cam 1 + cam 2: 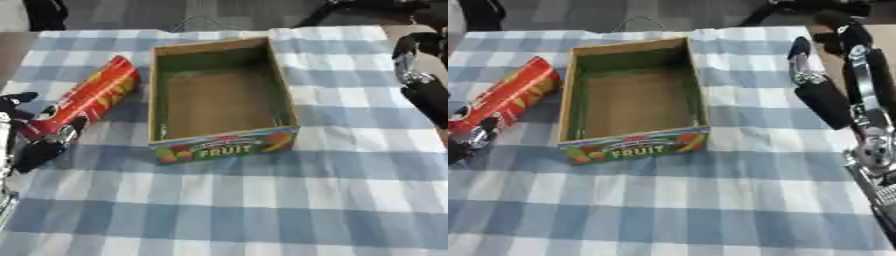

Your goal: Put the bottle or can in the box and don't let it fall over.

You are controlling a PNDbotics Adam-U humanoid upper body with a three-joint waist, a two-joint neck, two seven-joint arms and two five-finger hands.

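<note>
Your red cylindrical can (92, 97) lies tipped on its side, left of the open cardboard fruit box (219, 145).

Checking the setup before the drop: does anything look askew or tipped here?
Yes. The red can lies on its side left of the empty fruit box, not upright, with the left hand at its near end.
</note>
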